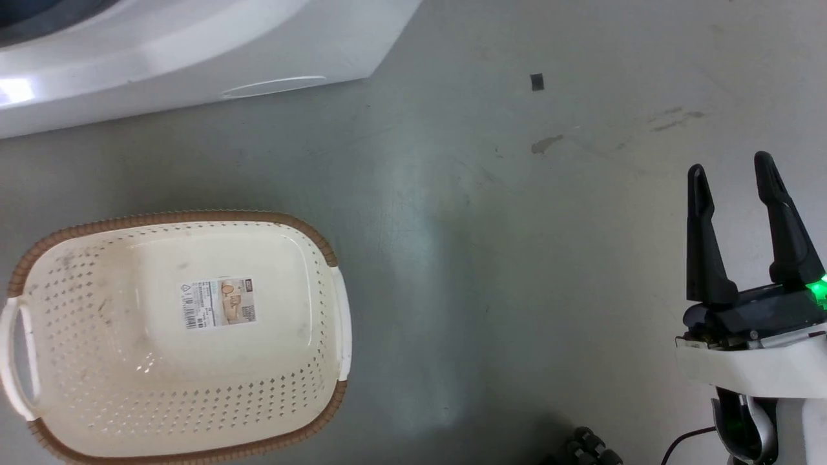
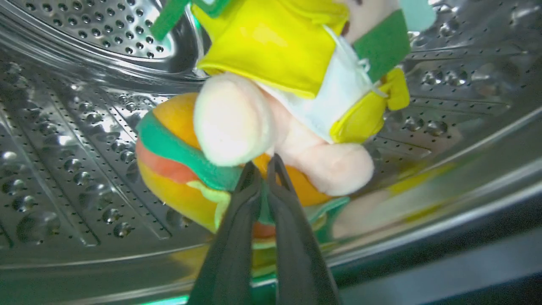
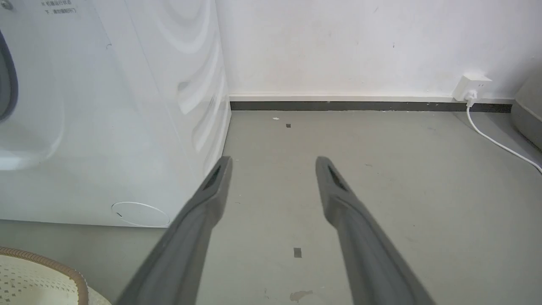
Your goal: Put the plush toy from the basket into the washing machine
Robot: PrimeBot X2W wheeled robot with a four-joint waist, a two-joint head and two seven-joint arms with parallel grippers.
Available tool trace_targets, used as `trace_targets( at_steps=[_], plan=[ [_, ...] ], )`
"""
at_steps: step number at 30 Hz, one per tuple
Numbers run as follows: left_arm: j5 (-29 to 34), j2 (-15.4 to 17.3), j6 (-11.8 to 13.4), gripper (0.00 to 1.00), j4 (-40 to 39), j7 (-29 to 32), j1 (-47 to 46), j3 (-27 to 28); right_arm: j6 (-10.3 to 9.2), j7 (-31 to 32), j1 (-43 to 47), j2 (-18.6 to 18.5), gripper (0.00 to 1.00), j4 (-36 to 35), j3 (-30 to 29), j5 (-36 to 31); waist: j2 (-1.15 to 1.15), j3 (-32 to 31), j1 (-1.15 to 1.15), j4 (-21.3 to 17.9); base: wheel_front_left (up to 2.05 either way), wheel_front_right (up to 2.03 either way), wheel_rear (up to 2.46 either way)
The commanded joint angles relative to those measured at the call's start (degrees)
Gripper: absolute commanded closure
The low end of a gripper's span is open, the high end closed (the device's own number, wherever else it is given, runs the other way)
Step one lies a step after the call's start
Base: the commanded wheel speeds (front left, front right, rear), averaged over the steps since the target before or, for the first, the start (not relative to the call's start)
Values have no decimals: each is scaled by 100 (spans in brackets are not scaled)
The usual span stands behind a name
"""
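The plush toy (image 2: 292, 55), a pink doll in yellow clothes joined to an orange hamburger cushion (image 2: 173, 169), is inside the washing machine's steel drum (image 2: 63, 148). My left gripper (image 2: 264, 163) is shut on the plush toy, its fingertips pinching the cushion's edge just under the doll's legs. In the head view, the cream basket (image 1: 97, 361) stands on the floor at the lower left with only a label on its bottom. The washing machine (image 1: 194, 51) fills the top left. At the lower right, my right gripper (image 1: 733, 174) is open above bare floor and holds nothing.
The right wrist view has the washer's white side panel (image 3: 106, 106), the basket's rim (image 3: 42, 258), a wall socket (image 3: 472, 87) with a white cable (image 3: 499, 144) on the floor at right, and a dark skirting line. Small dark marks (image 1: 537, 82) dot the grey floor.
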Motion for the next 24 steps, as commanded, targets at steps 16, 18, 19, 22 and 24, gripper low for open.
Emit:
trace_targets(
  at_steps=[16, 18, 19, 22, 24],
  plan=[
    [-217, -726, -76, 0, 815, -1092, 829, -359, -4, -25, -3, 0, 0, 232, -177, -232, 0, -1304, -1, 563, 0, 0, 0],
    [-310, -888, -78, 0, 732, -1144, 1109, -339, -4, -25, 63, 0, 0, 286, -200, -289, 0, -1593, -1, 676, 0, 0, 0],
    [-360, -975, -76, 0, 664, -1158, 1270, -318, -4, -25, 106, 0, 0, 317, -221, -320, 0, -1761, -1, 745, 0, 0, 0],
    [-532, -1171, -24, 0, 159, -1170, 1779, -156, -4, -25, 246, 0, 0, 384, -266, -389, 0, -2180, -1, 932, 0, 0, 0],
    [-620, -1298, 18, 0, -283, -1171, 2247, -48, -4, -25, 356, 0, 0, 430, -292, -428, 0, -2481, -1, 1062, 0, 0, 0]
  ],
)
